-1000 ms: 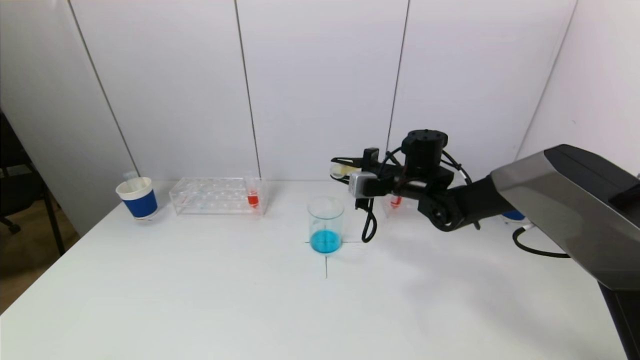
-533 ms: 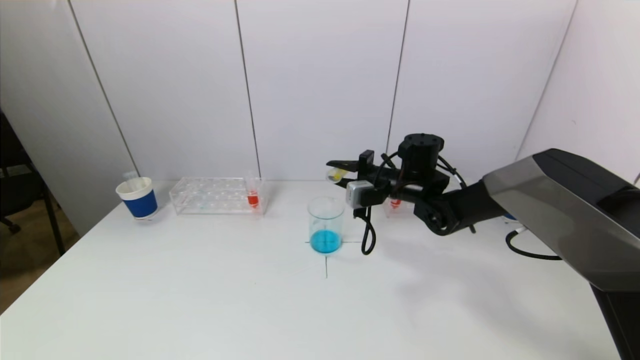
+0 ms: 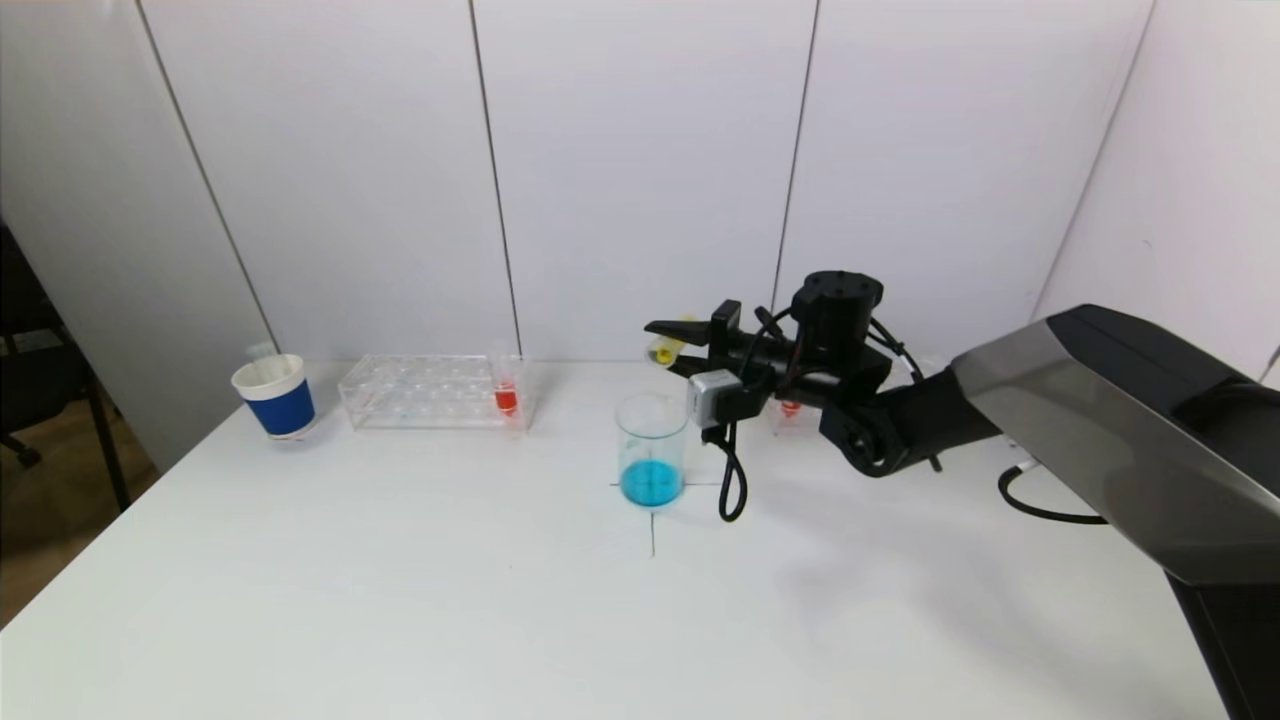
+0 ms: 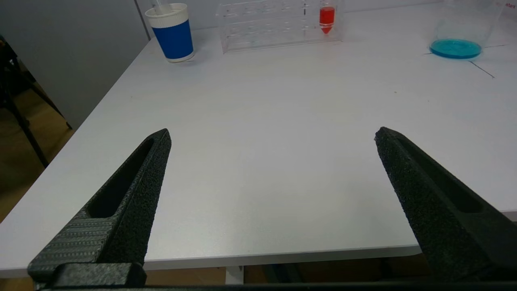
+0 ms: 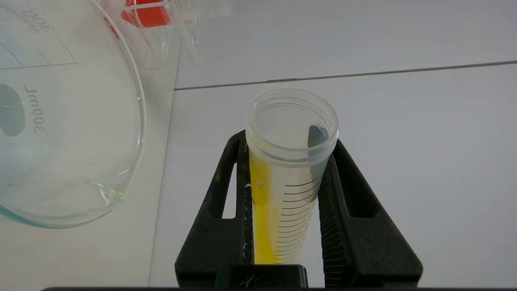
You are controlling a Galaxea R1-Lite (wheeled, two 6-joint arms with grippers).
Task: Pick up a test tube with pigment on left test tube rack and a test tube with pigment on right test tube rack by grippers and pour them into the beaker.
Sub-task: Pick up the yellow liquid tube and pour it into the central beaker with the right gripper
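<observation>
Nearest, at the counter's (image 4: 258, 169) front edge: left gripper (image 4: 272, 135), fingers (image 4: 137, 190) spread wide with nothing between them, hanging well above the bare surface. Unseen in the head view.

Farther in, mid-counter: beaker (image 3: 651, 450) upright on a cross mark, shallow blue liquid at its bottom.

Just beyond and above the beaker's rim, slightly to its right: right gripper (image 3: 672, 345), fingers (image 5: 226, 202) clamped tight on a tube (image 5: 286, 178), one finger each side. Tube tipped close to level, open mouth aimed away from the arm, yellow pigment pooled along one side of its wall. Mouth near the rim, not touching it, seen from the right wrist.

Behind the right arm: right rack (image 3: 795, 415), mostly hidden, a red tube (image 3: 790, 407) standing in it.

Farther left along the back: left rack (image 3: 430, 392), clear, with one red tube (image 3: 506, 398) upright at its beaker-side end.

Just left of that, a small gap between: blue cup (image 3: 274, 397) with white rim.
</observation>
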